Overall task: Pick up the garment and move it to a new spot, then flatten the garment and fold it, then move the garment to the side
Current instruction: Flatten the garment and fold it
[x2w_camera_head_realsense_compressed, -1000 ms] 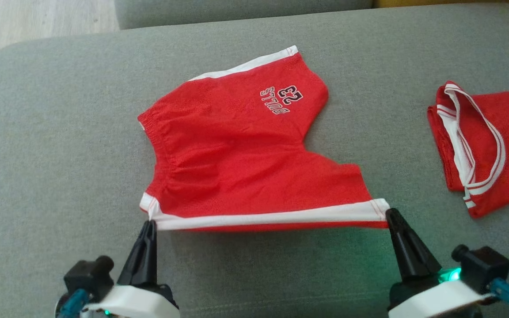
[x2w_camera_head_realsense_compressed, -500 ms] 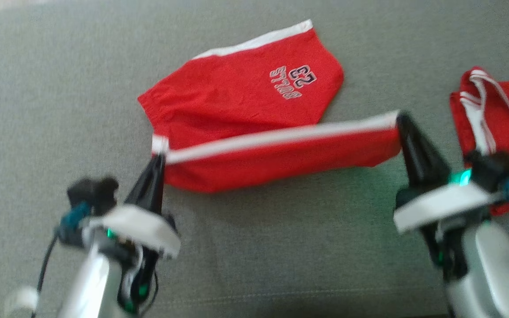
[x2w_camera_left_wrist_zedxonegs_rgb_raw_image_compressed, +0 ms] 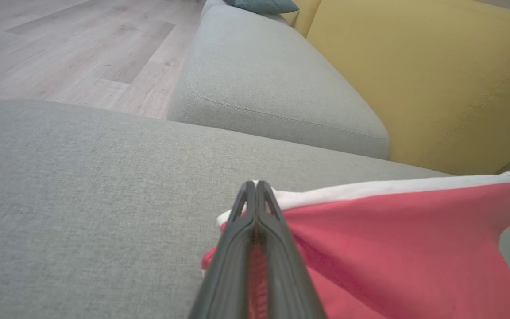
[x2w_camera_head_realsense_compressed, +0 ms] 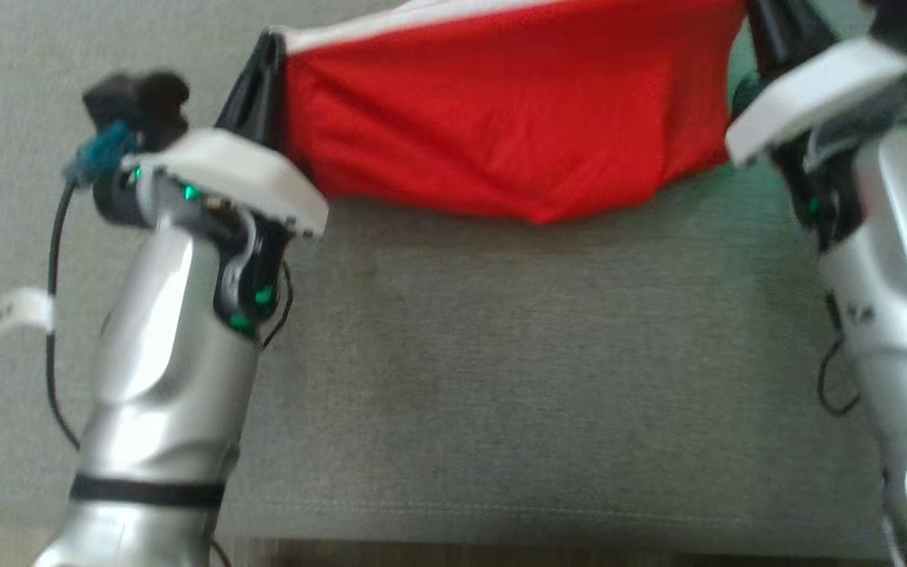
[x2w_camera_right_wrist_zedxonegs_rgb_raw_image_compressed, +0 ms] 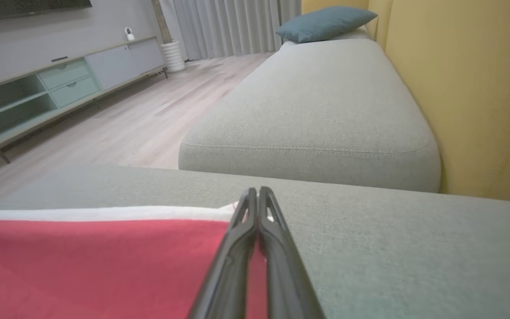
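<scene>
The garment (x2w_camera_head_realsense_compressed: 501,118), red shorts with a white hem band, hangs stretched between my two grippers above the grey cushion (x2w_camera_head_realsense_compressed: 501,378). My left gripper (x2w_camera_head_realsense_compressed: 268,43) is shut on the hem's left corner; the left wrist view has its tips (x2w_camera_left_wrist_zedxonegs_rgb_raw_image_compressed: 255,184) pinching the white band of the garment (x2w_camera_left_wrist_zedxonegs_rgb_raw_image_compressed: 392,239). My right gripper (x2w_camera_head_realsense_compressed: 760,16) is shut on the right corner, and in the right wrist view its tips (x2w_camera_right_wrist_zedxonegs_rgb_raw_image_compressed: 255,190) clamp the edge of the garment (x2w_camera_right_wrist_zedxonegs_rgb_raw_image_compressed: 95,261). The shorts' lower fold sags towards the cushion.
A second grey cushion (x2w_camera_right_wrist_zedxonegs_rgb_raw_image_compressed: 321,102) lies beyond, with a yellow backrest (x2w_camera_right_wrist_zedxonegs_rgb_raw_image_compressed: 472,88) on the right and a teal pillow (x2w_camera_right_wrist_zedxonegs_rgb_raw_image_compressed: 326,22) at its far end. Wooden floor (x2w_camera_right_wrist_zedxonegs_rgb_raw_image_compressed: 117,124) and a low cabinet (x2w_camera_right_wrist_zedxonegs_rgb_raw_image_compressed: 38,93) lie to the left. The cushion's front edge (x2w_camera_head_realsense_compressed: 501,520) is near me.
Both grippers have carried the hem away from me, folding the near half of the shorts over the far half. The head camera has tilted down, so both forearms now show.
</scene>
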Controlling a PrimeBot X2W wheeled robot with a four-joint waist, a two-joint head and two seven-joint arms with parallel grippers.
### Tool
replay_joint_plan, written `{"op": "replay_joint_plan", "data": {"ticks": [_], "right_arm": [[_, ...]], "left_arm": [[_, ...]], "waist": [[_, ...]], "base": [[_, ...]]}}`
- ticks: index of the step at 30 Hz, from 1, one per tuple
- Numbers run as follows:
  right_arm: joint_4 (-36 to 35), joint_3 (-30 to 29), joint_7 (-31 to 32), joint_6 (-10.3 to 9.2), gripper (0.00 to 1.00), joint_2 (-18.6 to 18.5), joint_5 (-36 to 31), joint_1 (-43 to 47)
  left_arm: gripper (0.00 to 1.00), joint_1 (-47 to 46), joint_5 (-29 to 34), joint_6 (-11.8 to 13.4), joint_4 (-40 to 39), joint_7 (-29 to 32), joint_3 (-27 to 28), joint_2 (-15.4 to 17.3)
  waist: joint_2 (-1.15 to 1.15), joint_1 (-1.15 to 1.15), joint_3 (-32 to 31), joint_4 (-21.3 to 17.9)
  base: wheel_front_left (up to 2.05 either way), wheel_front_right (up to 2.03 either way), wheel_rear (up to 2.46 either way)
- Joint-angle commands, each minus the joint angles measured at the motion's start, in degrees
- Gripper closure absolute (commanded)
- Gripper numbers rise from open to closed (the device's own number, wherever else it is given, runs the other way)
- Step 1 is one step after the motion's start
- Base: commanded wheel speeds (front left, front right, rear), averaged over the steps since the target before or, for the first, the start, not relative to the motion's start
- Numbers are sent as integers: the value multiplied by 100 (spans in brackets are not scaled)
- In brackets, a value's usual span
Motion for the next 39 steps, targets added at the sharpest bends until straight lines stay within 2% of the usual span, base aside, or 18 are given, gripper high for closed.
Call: {"op": "replay_joint_plan", "data": {"ticks": [1,6,11,12,13,14,15,20,24,28,30,37,39], "right_arm": [[-7,106,-94,20,100,-33,83,-178],[1033,392,-301,20,100,-82,191,-1009],[1845,747,-583,20,100,-12,302,-1527],[1980,811,-653,20,100,6,324,-1596],[2106,872,-727,20,100,19,356,-1660],[2224,932,-802,20,62,32,391,-1715],[2333,977,-888,20,0,50,432,-1753],[2463,1274,-1490,20,0,86,503,-1704],[2144,1301,-1648,20,0,-4,467,-1366],[1265,936,-1659,20,0,-116,206,-785],[860,687,-1660,20,0,-117,32,-380],[-269,-19,-1654,20,0,121,-470,1149],[-529,-160,-1572,20,0,207,-580,1483]], "left_arm": [[100,-229,-63,45,-34,-70,164,98],[100,-915,-416,67,907,-222,-70,75],[100,-1362,-899,-17,1651,-387,-597,73],[95,-1426,-979,-33,1762,-441,-705,72],[67,-1480,-1062,-56,1861,-487,-808,72],[26,-1525,-1152,-72,1942,-550,-894,72],[0,-1559,-1222,-71,2020,-622,-972,72],[0,-1523,-1254,22,2283,-1066,-1223,72],[0,-1255,-915,258,2090,-1255,-1183,165],[0,-705,-264,645,983,-1267,-848,431],[0,-339,35,756,434,-1268,-676,552],[0,892,775,946,-917,-1270,-220,849],[0,1168,866,974,-1088,-1270,-147,896]], "waist": [[0,0,210,211],[0,0,412,358],[0,0,508,415],[0,0,520,421],[0,0,533,424],[0,0,541,425],[0,0,543,426],[0,0,440,365],[0,0,251,250],[0,0,72,68],[0,0,-37,-30],[0,0,-520,-310],[0,0,-608,-373]], "base": [[0,0,0],[0,0,0],[0,0,0],[0,0,0],[0,0,0],[0,0,0],[0,0,0],[0,0,0],[0,0,0],[0,0,0],[0,0,0],[0,0,0],[0,0,0]]}}
